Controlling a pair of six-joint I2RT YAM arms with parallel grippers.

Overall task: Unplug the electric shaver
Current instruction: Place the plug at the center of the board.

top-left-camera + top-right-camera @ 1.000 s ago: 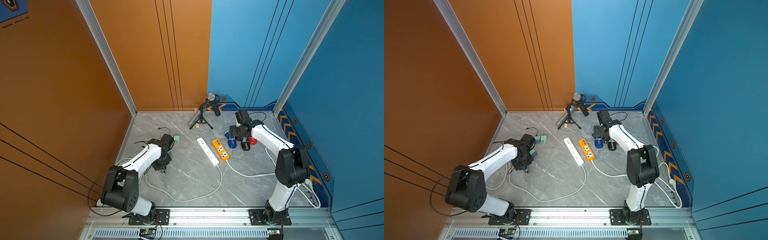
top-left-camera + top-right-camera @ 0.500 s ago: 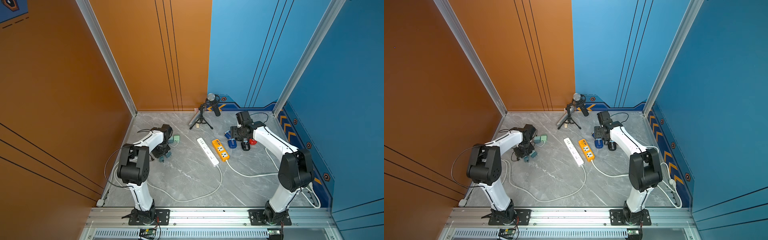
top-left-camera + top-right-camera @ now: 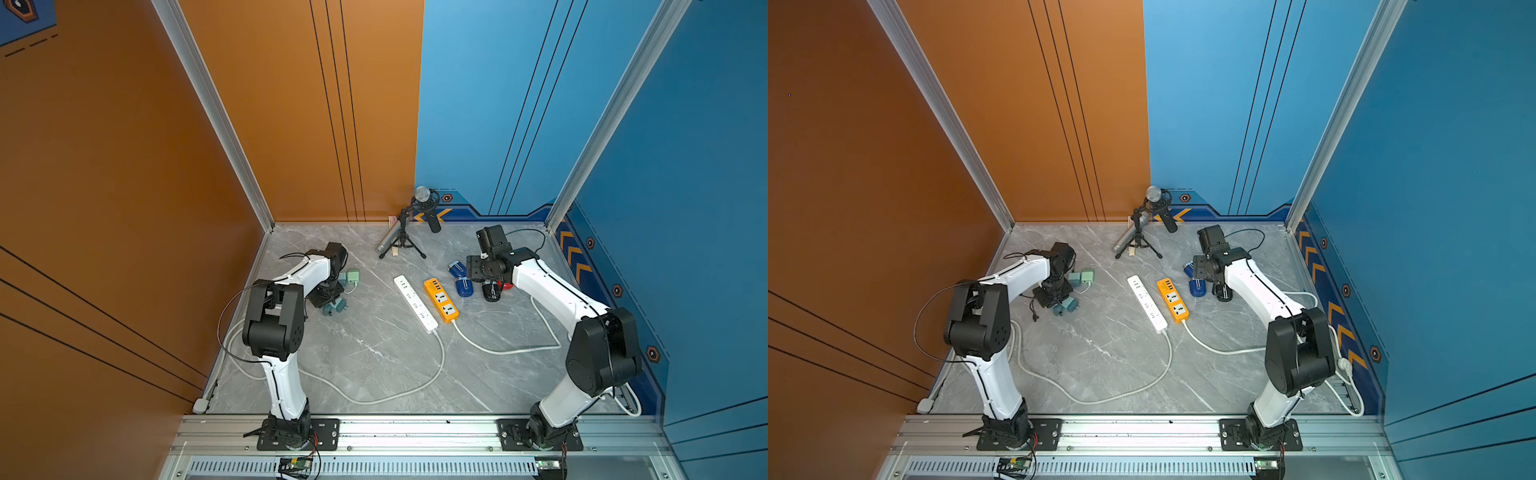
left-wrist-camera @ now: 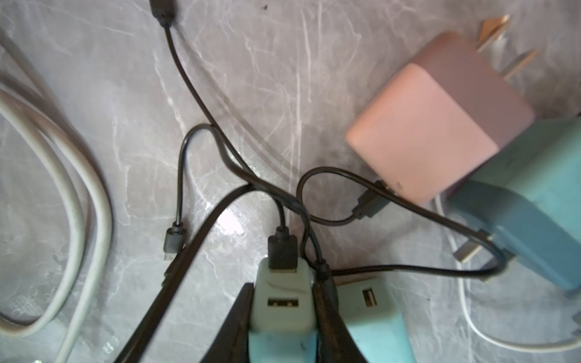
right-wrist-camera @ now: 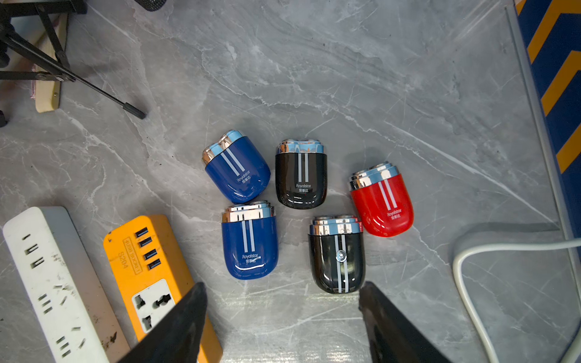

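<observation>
Tucking back along the desk's (image 3: 374, 365) left edge, left pincer (image 4: 283, 292) grasps a green charger (image 4: 281, 317); right pincer (image 5: 282, 287), released, hovers over cable-free shavers (image 5: 250, 242), but unplugging doesn't look done.

Orange wall (image 3: 291, 104), blue wall (image 3: 478, 104), grey marble-look floor (image 3: 374, 365), alu corner posts (image 3: 216, 116) btwn panels.
</observation>
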